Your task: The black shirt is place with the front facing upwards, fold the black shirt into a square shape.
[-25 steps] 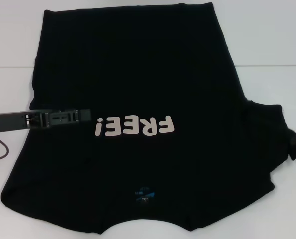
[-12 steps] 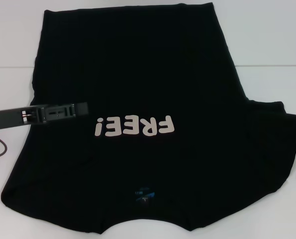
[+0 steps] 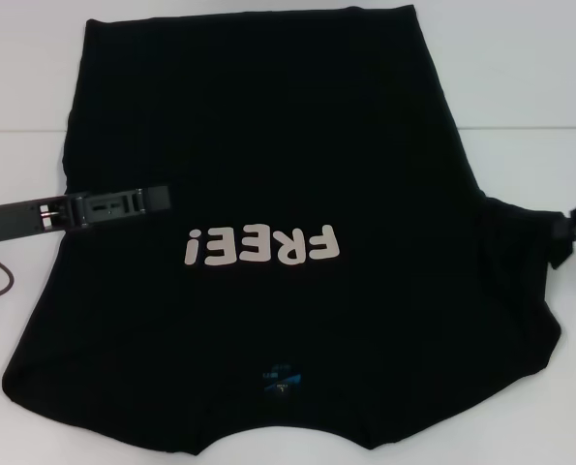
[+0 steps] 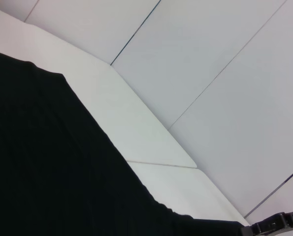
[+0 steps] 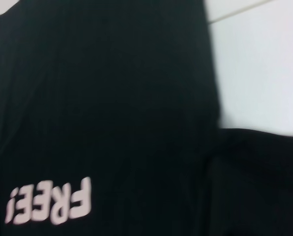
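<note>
the shirt (image 3: 268,194) lies spread front-up on the white table (image 3: 520,87), filling most of the head view, its collar edge nearest the robot and its hem at the far side. the pale letters (image 3: 261,246) "free!" read upside down across its middle, and a small blue label (image 3: 281,379) sits near the collar. the left sleeve is already folded in over the body, while the right sleeve (image 3: 520,252) still sticks out to the side.

the left gripper (image 3: 162,200) reaches in flat and low from the left edge, its tip over the cloth just beside the letters; whether its jaws are spread or pressed together cannot be told. the right gripper (image 3: 563,232) is at the right edge, at the tip of the right sleeve and seemingly pinching it, with the cloth bunched and drawn up there.
</note>
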{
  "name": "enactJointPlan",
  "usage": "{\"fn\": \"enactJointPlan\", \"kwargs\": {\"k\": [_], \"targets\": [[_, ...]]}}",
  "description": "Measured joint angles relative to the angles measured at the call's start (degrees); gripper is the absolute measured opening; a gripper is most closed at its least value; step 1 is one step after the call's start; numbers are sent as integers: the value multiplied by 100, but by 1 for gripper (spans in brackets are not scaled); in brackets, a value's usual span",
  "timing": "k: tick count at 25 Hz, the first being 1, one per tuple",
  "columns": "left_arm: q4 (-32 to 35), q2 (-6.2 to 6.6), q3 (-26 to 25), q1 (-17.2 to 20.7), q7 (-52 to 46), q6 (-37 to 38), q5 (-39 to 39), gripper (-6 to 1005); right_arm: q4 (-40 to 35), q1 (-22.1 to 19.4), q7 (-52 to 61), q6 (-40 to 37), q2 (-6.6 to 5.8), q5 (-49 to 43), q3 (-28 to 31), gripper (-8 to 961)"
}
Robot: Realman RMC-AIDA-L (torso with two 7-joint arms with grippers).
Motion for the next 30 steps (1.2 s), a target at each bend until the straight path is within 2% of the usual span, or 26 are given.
{"fn": "enactJointPlan", "kwargs": {"k": [7, 16, 19, 22, 25, 29, 30], "targets": [[0, 4, 0, 15, -13, -3, -17, 749, -171, 374, 68, -120, 154, -26, -461, 12], [-4, 0, -36, 35, -13, -46, -18, 748, -119, 900, 84, 184, 566, -76, -1641, 23], [-10, -2, -143, 49, 0, -44, -18, 747, -118, 995, 47, 254, 666, -78, -2011, 32], [-16, -3, -212, 74, 20, -30, -18, 747, -131, 1022, 28, 291, 714, -79, -2334, 41], [-19, -3, -229, 96, 29, -31, -23, 746, -136, 1018, 60, 332, 712, -75, -2384, 50], [-18, -10, -277, 114, 30, -32, -26, 745, -137, 946, 87, 360, 659, -27, -2027, 62], [-18, -11, -297, 117, 31, -25, -28, 745, -130, 915, 46, 359, 646, -8, -1817, 101]]}}
